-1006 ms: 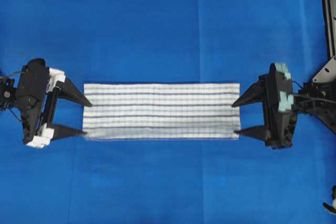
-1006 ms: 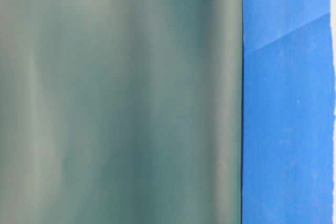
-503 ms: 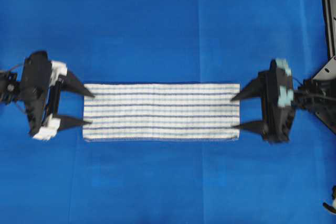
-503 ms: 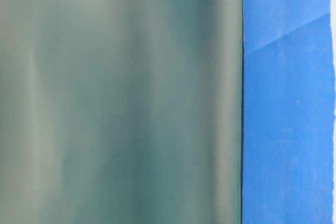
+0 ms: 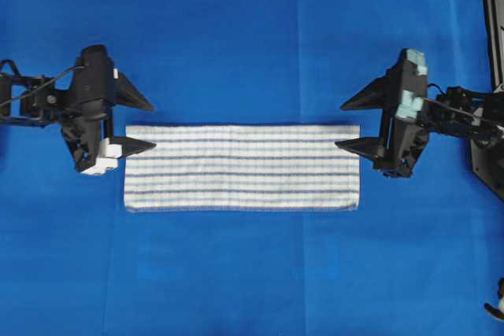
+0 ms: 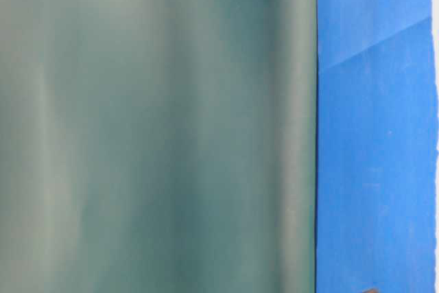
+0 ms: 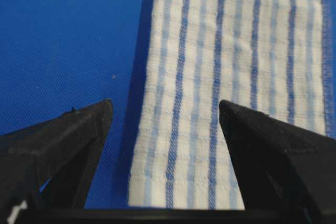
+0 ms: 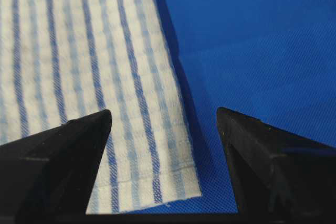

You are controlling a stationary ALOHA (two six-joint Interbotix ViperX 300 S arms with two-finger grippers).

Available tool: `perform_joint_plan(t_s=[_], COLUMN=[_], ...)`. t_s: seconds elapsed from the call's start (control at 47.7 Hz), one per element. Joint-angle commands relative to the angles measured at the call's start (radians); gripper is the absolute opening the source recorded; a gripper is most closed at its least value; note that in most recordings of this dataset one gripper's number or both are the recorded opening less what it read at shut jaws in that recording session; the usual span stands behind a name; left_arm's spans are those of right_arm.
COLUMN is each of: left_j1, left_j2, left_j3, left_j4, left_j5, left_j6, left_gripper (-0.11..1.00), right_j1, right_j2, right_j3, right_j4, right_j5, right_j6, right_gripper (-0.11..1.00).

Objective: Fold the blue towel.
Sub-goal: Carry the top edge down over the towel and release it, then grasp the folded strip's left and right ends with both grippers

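While the blue towel (image 5: 242, 168) lies flat in a long folded strip across the middle of the tabletop (image 5: 252, 29), 2 hands flank its short ends. At the left end, the left hand (image 5: 148, 124) has its jaws spread wide and holds nothing; in the overhead view 1 fingertip overlaps the towel's upper left corner, while the other sits above the cloth edge, over bare blue covering. Its wrist view shows the towel (image 7: 231, 77) between and beyond the 2 dark fingers (image 7: 68, 145), whether they touch the cloth I cannot tell. At the right end, the right hand (image 5: 343, 125) is likewise wide open and empty, its lower tip over the towel's upper right corner. From the right wrist, that towel corner (image 8: 105, 77) lies between the spread fingers (image 8: 262, 156). Only blurred grey-green and a blue strip show at table level.
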Motion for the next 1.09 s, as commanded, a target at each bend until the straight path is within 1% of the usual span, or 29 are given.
perform_joint_plan(t_s=[0.0,0.168,0.21,0.272,0.335,0.377,0.44,0.503,0.545,0.608,0.65,0.922,0.985,1.069], left_j1=[0.005,0.003,0.005,0.005,0.0,-0.002,-0.005,-0.009,-0.015,-0.026,-0.032,-0.04,-0.04,-0.04], left_j2=[0.031,0.11,0.124,0.14,0.146,0.147,0.147,0.147,0.146,0.146,0.146,0.141,0.127,0.098], left_j3=[-0.031,-0.035,-0.038,-0.043,-0.046,-0.048,-0.048,-0.048,-0.049,-0.049,-0.049,-0.054,-0.06,-0.08], left_j4=[0.003,0.002,0.002,0.002,0.002,0.002,0.002,0.002,0.002,0.002,0.002,0.0,0.0,0.0], left_j5=[-0.003,-0.003,-0.003,-0.003,-0.003,-0.002,-0.002,0.003,0.006,0.008,0.008,0.011,0.028,0.083], left_j6=[0.002,-0.005,-0.008,-0.012,-0.015,-0.015,-0.015,-0.015,-0.015,-0.014,-0.014,-0.017,-0.017,-0.017], left_gripper=[0.76,0.73,0.71,0.65,0.56,0.47,0.33,0.24,0.15,0.05,0.03,0.03,0.03,0.03], right_j1=[-0.003,-0.003,-0.003,-0.003,-0.003,-0.003,-0.003,-0.002,0.0,0.002,0.003,0.005,0.005,0.005], right_j2=[0.044,0.143,0.158,0.172,0.173,0.172,0.172,0.172,0.172,0.172,0.172,0.155,0.135,0.094], right_j3=[-0.025,-0.051,-0.058,-0.063,-0.061,-0.06,-0.06,-0.06,-0.061,-0.061,-0.063,-0.064,-0.064,-0.064], right_j4=[0.0,0.003,0.002,0.002,0.003,0.003,0.003,0.003,0.003,0.002,0.003,0.003,0.002,0.002], right_j5=[-0.009,-0.011,-0.011,-0.011,-0.011,-0.009,-0.008,-0.005,-0.005,-0.005,-0.005,0.005,0.018,0.037], right_j6=[-0.003,-0.002,-0.002,-0.002,-0.002,-0.002,-0.002,-0.002,-0.002,-0.002,-0.002,0.002,0.0,0.0], right_gripper=[0.86,0.85,0.83,0.77,0.65,0.56,0.39,0.23,0.13,0.05,0.03,0.03,0.03,0.03])
